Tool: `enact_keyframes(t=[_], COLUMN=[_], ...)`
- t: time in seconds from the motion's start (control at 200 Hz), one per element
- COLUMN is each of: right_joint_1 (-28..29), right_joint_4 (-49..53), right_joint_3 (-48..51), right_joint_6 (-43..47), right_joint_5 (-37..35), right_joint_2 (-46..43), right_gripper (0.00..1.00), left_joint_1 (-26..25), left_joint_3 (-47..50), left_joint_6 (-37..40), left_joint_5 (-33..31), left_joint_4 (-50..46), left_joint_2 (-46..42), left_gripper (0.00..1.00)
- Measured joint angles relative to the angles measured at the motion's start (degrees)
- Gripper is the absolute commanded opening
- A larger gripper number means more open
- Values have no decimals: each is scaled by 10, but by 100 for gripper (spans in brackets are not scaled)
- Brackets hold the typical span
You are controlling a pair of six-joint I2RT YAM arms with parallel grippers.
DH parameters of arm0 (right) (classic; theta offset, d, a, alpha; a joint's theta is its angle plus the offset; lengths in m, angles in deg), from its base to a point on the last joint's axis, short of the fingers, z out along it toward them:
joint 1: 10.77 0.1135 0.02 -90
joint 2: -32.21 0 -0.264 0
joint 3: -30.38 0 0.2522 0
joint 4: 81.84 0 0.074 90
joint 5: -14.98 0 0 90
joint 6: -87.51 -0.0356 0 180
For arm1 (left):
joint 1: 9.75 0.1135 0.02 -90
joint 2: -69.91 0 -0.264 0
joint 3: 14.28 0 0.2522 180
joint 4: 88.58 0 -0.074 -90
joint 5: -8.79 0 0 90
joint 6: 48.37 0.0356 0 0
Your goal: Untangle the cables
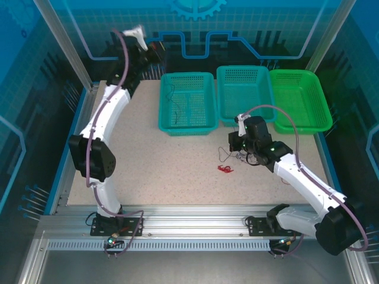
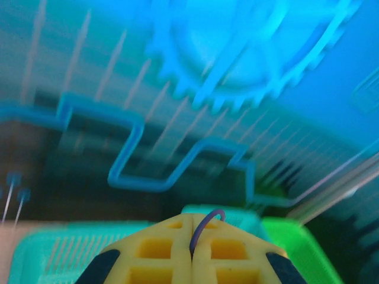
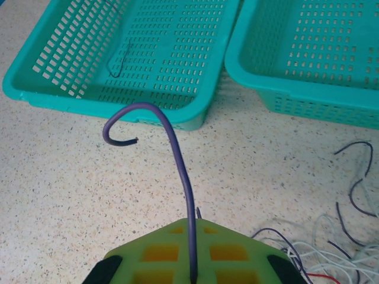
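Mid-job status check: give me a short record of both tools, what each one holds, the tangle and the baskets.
left tool: raised near the back wall, shut on a purple wire loop
right tool: well above the table, shut on a long purple wire that arcs upward
tangle: dark and whitish wires on the table beside the right tool
red cable: on the table, just nearer than the tangle
left teal basket: one dark wire inside
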Motion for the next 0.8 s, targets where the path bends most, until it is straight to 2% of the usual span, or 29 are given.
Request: enact_keyframes(t=[0.04, 0.125, 0.17, 0.22, 0.365, 0.505, 0.665, 0.8], right_joint_1=[-6, -17, -21, -25, -36, -60, -65, -65], right_joint_4=[12, 32, 38, 46, 66, 91, 122, 138], right_joint_3=[-14, -51, -71, -94, -153, -210, -270, -318], right_joint_6=[0, 2, 4, 8, 14, 10, 2, -25], right_joint_5=[4, 15, 24, 33, 74, 126, 176, 219], right_joint_2=[0, 0, 0, 0, 6, 33, 56, 64], right_gripper=[0, 0, 0, 0, 0, 0, 0, 0], left_joint_1=[-13, -46, -62, -75, -83, -98, -171, -236], left_joint_3=[40, 109, 141, 169, 203, 229, 342, 412], left_joint_6=[14, 39, 54, 64, 113, 192, 290, 327], left_joint_5=[0, 0, 1, 4, 17, 58, 144, 180], left_joint_4=[2, 3, 4, 5, 7, 30, 96, 108], left_joint_2=[-3, -6, -14, -28, -107, -231, -354, -343], left_gripper=[19, 53, 64, 71, 78, 82, 82, 82])
